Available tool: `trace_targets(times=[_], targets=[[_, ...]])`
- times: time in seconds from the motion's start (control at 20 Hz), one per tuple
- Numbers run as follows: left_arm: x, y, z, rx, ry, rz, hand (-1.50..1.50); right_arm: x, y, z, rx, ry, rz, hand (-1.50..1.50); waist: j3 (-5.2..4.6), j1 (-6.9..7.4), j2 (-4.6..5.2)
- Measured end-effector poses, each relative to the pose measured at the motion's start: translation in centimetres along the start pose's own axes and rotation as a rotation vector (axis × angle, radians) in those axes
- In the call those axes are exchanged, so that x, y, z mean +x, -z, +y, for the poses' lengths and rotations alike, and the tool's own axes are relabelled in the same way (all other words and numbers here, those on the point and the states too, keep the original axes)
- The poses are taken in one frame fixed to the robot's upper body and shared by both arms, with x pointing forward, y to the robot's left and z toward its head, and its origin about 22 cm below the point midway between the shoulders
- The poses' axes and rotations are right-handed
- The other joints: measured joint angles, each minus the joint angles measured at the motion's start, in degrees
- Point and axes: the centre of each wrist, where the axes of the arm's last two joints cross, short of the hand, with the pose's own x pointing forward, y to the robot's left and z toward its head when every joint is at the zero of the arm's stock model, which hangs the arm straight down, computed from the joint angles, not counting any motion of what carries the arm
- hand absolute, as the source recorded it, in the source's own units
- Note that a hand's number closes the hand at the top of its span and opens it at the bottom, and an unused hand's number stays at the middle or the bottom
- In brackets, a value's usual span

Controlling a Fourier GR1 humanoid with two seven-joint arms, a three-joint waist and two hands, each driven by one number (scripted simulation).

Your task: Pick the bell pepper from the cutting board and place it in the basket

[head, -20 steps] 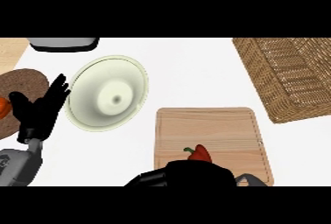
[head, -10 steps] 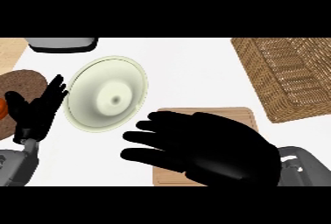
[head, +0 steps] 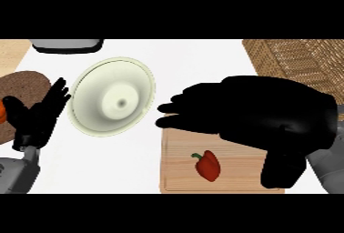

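While the pepper lies on the near half of the board, stem toward the far left, my right hand hangs over the board's far edge with nothing in it. Its fingers are stretched leftward and spread, and the thumb points back toward me, beside the pepper but apart from it. At the left edge my left hand rests open, fingers up, holding nothing. A pale plate lies just right of it, between my two hands. Behind the left hand sits a dark brown disc, with something orange at the very edge that I cannot make out. Farthest off is the basket at the right corner — well apart from the pepper — and a grey thing at the left.
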Motion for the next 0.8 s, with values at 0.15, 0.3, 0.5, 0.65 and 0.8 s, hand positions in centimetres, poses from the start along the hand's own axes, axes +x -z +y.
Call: trace_targets(times=[0.15,0.3,0.5,0.65,0.8], targets=[[0.1,0.4,0.1,0.002,0.001,-0.001,0.00,-1.1,-0.9,-0.8,0.029,0.047,-0.019,-1.50,0.02,-0.11,0.09],[-0.1,0.2,-0.2,-0.003,0.003,-0.004,0.00,-2.8,-2.3,-1.0,0.037,0.108,-0.045,-1.50,0.06,-0.01,0.17],[-0.3,0.4,-0.1,-0.003,-0.002,-0.003,0.00,-4.4,-4.7,0.0,-0.011,0.174,-0.079,-1.50,0.10,-0.06,0.24],[0.7,0.2,-0.5,-0.010,0.004,-0.002,0.00,-5.8,-4.8,1.4,-0.027,0.215,-0.090,-1.50,0.14,0.33,0.34],[0.5,0.5,-0.4,-0.009,-0.002,-0.001,0.00,-6.4,-4.8,3.4,-0.039,0.230,-0.078,-1.50,0.15,0.35,0.43]])
